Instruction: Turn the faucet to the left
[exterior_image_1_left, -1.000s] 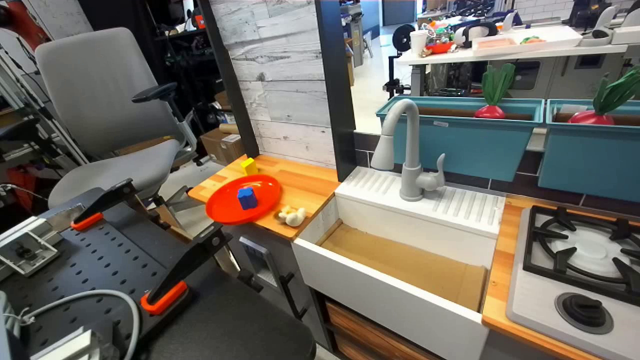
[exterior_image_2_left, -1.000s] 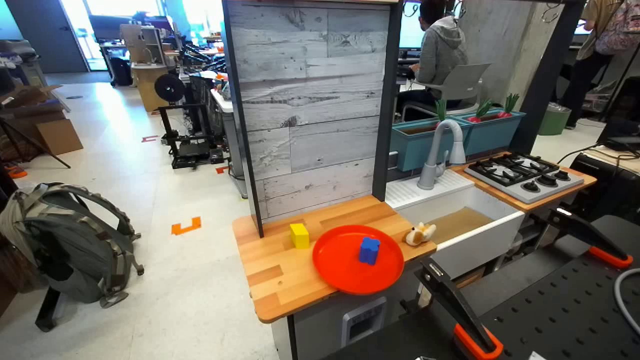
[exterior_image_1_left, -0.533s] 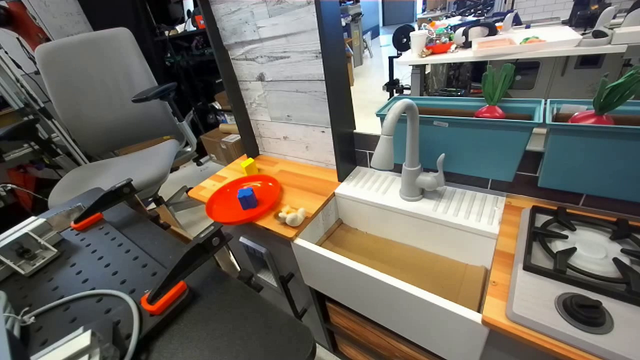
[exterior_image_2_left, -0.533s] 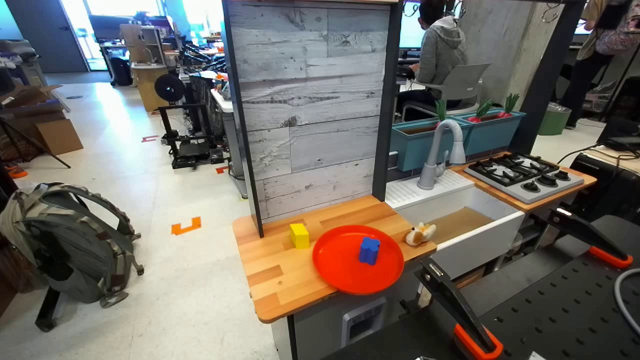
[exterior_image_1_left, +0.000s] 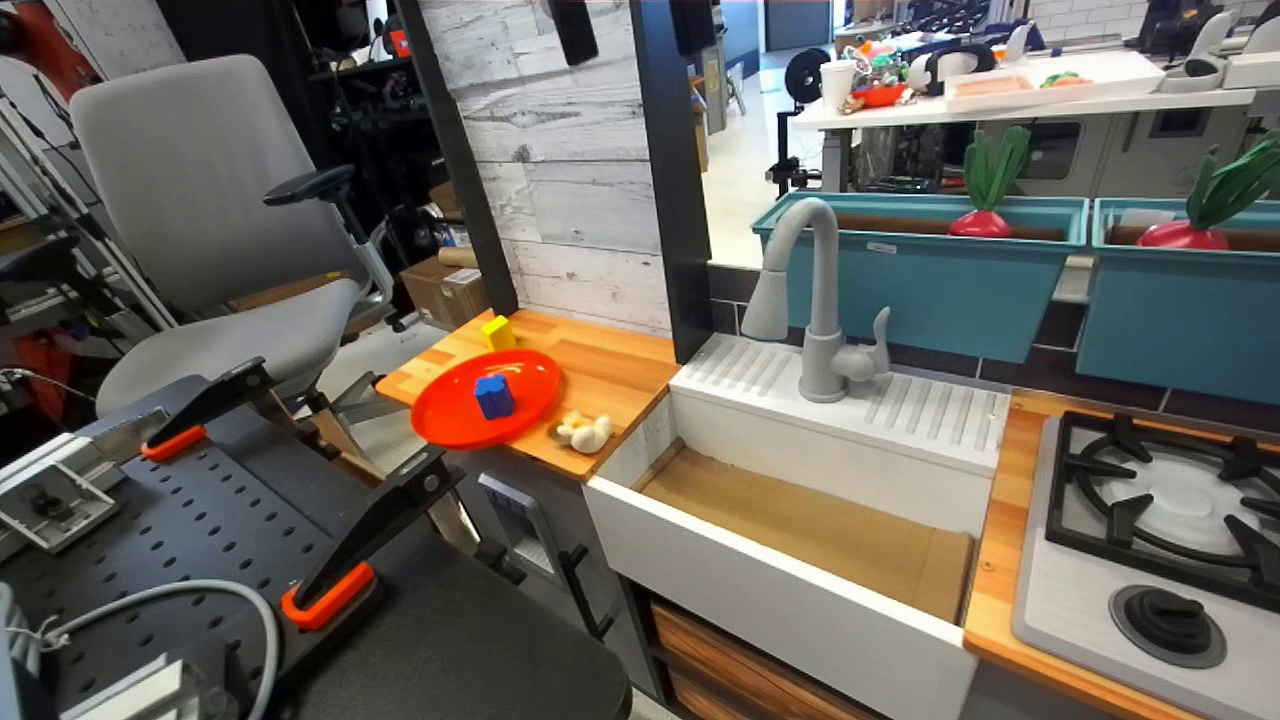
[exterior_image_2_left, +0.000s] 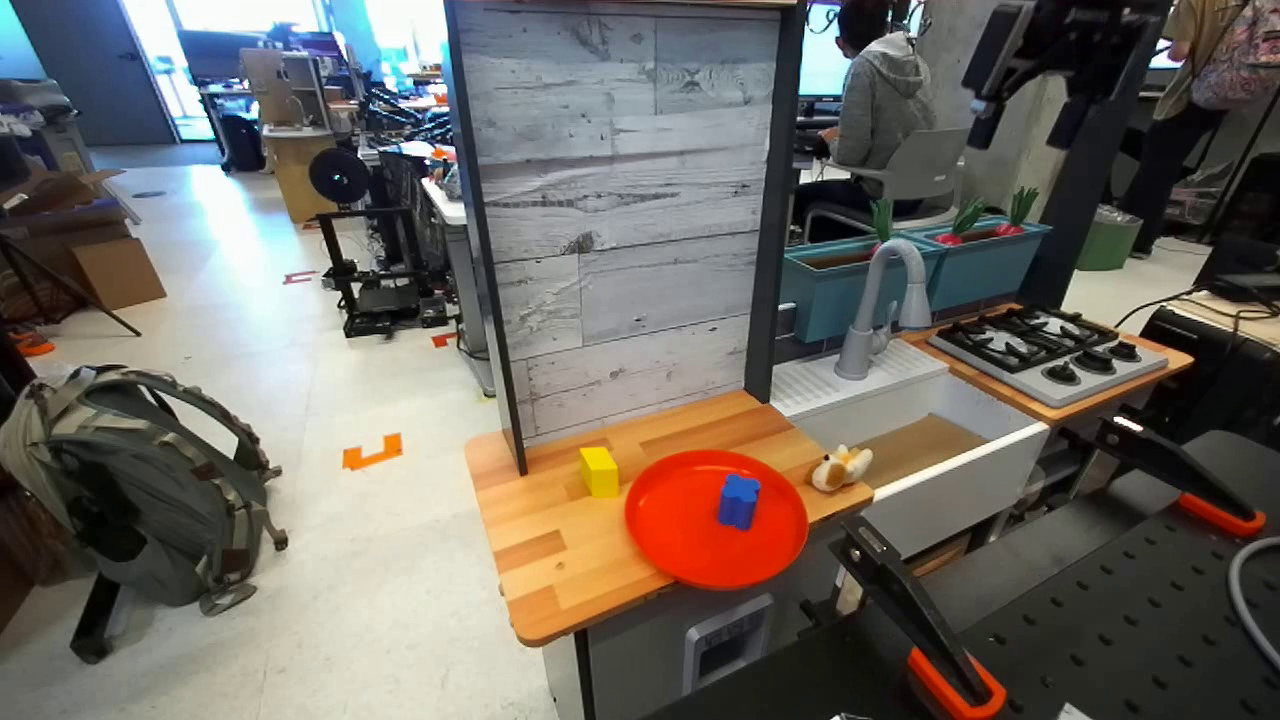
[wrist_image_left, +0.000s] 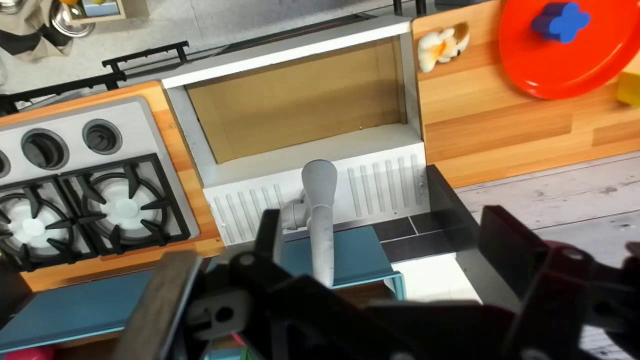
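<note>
2 fingers (wrist_image_left: 509, 245) spread wide, well apart from the faucet (exterior_image_1_left: 826, 280).
It stands upright behind the basin (exterior_image_1_left: 780, 610); red plate (exterior_image_2_left: 670, 530) overlaps near edge of table (exterior_image_2_left: 560, 585).

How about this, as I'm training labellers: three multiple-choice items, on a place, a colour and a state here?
1. Where is the blue block?
A) In the sink
B) On the red plate
C) On the stove

2. What colour is the faucet?
A) Red
B) Yellow
C) Grey

3. How is the gripper?
A) Open, off the faucet
B) Shut on the faucet
C) Shut on the block

1 B: all three views show it there.
2 C: it shows grey in both exterior views.
3 A: it is spread wide in the wrist view, and apart from the faucet in both exterior views.
</note>
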